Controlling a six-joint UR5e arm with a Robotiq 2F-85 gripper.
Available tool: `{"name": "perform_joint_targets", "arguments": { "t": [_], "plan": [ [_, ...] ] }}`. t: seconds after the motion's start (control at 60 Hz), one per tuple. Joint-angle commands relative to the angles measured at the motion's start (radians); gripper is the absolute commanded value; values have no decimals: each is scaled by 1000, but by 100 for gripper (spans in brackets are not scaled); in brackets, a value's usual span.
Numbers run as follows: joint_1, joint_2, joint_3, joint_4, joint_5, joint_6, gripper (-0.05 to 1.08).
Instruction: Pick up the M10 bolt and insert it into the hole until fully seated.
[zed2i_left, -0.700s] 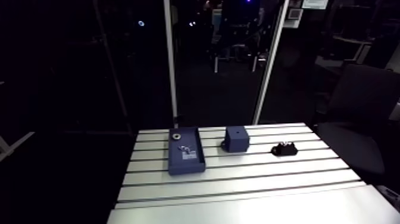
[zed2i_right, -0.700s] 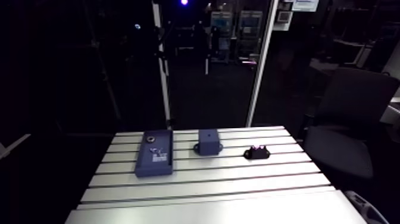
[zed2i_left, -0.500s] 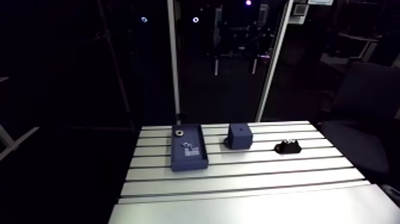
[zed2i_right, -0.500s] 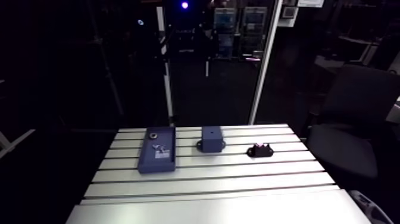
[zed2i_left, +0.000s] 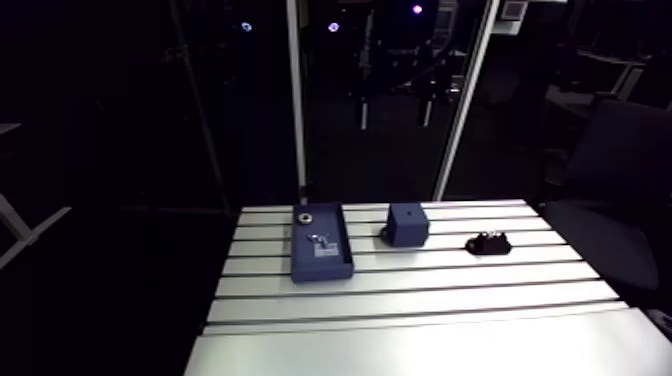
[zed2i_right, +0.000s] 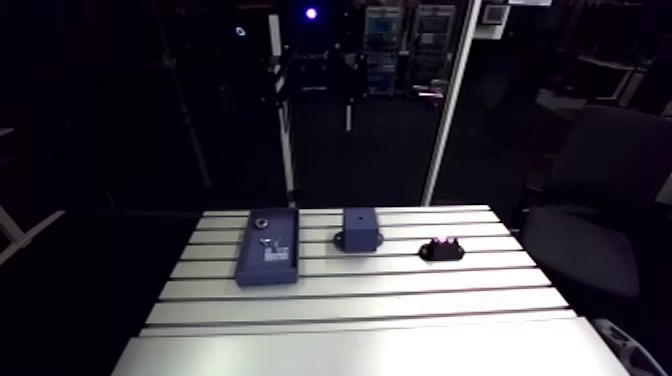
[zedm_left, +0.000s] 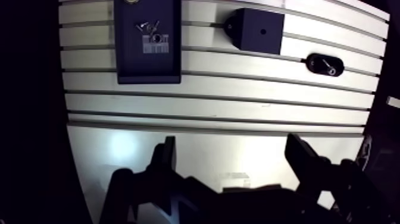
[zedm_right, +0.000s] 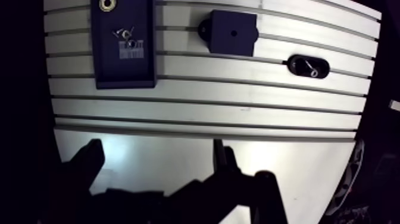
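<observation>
Since the whole arm view has slid a bit compared with just before, while the tray (zed2i_left: 320, 255), block (zed2i_left: 407, 223) and black holder (zed2i_left: 488, 242) keep the same spacing on the table (zed2i_left: 400, 300), it's the camera that moved, not the parts. So I'd say the arm is only repositioning and nothing's picked yet. The gripper (zedm_left: 231, 143) hangs well short of everything, fingers (zedm_left: 166, 158) spread wide with nothing between them. I reckon the bolt (zedm_left: 326, 64) is the small shiny piece lying in the black holder, beside the block on the side away from the tray. It's tiny though, and the tray has metal bits (zedm_left: 150, 27) too, so can't swear to it. The hole (zedm_left: 262, 31) on top of the block looks open
</observation>
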Motion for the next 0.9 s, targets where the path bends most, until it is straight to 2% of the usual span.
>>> {"name": "perform_joint_targets", "arguments": {
  "t": [0.017, 0.233, 0.45, 0.467, 0.483, 0.5, 0.517, 0.533, 0.55, 0.567, 0.617, 0.633, 0.65, 0.667, 0.683, 0.717, 0.733, 0.75, 0.767, 0.8, 0.9],
  "plan": [
    [1, -1, 7, -16, -3, -3, 1],
    [-31, 0, 25, -109, -9, -48, 1],
    [-121, 5, 57, -184, 3, -148, 1],
    [-130, 6, 64, -203, 11, -170, 1],
    [-130, 6, 64, -203, 11, -170, 1],
    [-138, 8, 75, -225, 23, -186, 1],
    [-138, 8, 75, -225, 23, -186, 1],
    [-151, 9, 83, -250, 36, -197, 1],
    [-151, 9, 83, -250, 36, -197, 1],
    [-167, 12, 89, -272, 48, -203, 1],
    [-185, 14, 102, -290, 56, -207, 1],
    [-206, 14, 113, -309, 68, -209, 1],
    [-206, 14, 113, -309, 68, -209, 1],
    [-228, 15, 121, -329, 85, -209, 1],
    [-228, 15, 121, -329, 85, -209, 1],
    [-265, 16, 144, -366, 116, -221, 1],
    [-265, 16, 144, -366, 116, -221, 1],
    [-281, 16, 156, -383, 127, -236, 1],
    [-281, 16, 156, -383, 127, -236, 1],
    [-314, 16, 180, -420, 142, -271, 1],
    [-347, 16, 202, -453, 148, -287, 1]
  ]
}}
